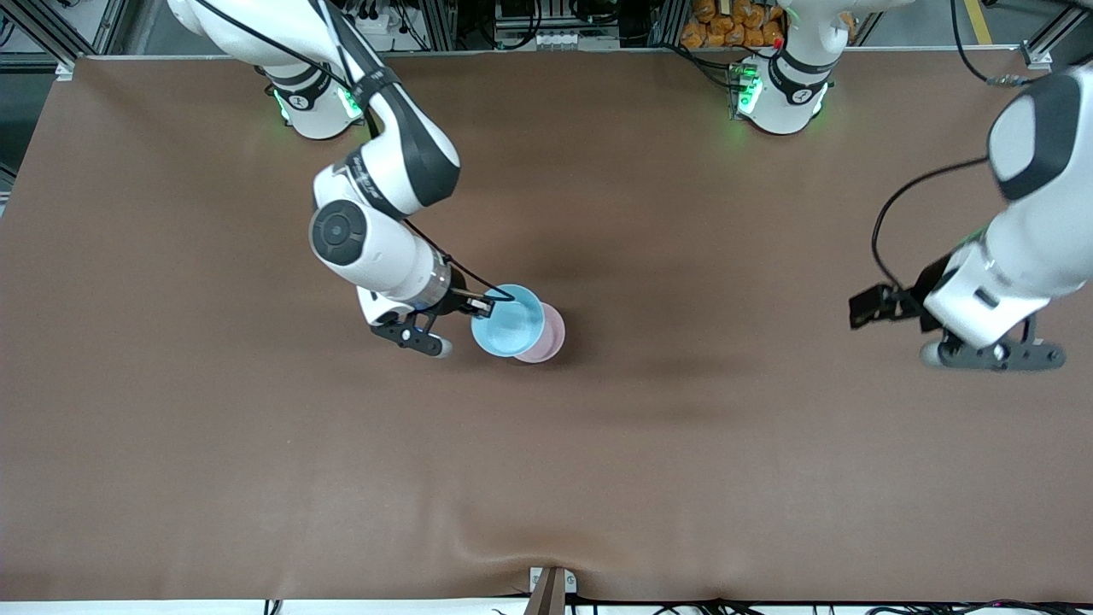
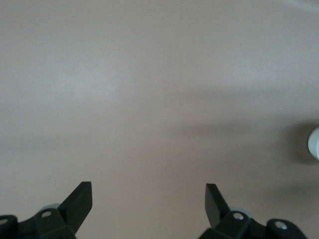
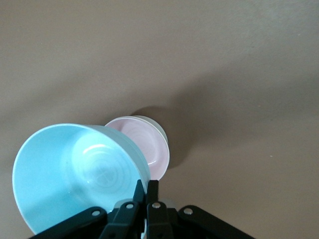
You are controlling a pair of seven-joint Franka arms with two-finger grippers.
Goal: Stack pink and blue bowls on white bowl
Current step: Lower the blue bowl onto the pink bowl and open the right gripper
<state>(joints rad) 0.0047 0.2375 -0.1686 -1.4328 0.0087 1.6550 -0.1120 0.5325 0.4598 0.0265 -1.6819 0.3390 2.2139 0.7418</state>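
Observation:
My right gripper (image 1: pixel 480 304) is shut on the rim of the light blue bowl (image 1: pixel 508 320) and holds it tilted in the air, partly over the pink bowl (image 1: pixel 553 337). In the right wrist view the fingers (image 3: pixel 147 185) pinch the blue bowl's (image 3: pixel 75 174) rim. The pink bowl (image 3: pixel 147 144) sits nested in the white bowl (image 3: pixel 161 130), of which only a thin rim shows. My left gripper (image 1: pixel 995 354) moves open and empty over bare table at the left arm's end. Its fingers stand wide apart in the left wrist view (image 2: pixel 148 191).
The brown mat (image 1: pixel 683 444) covers the whole table. A small bracket (image 1: pixel 551 589) sits at the table edge nearest the front camera. A pale round shape (image 2: pixel 314 143) is cut by the left wrist view's edge; I cannot tell what it is.

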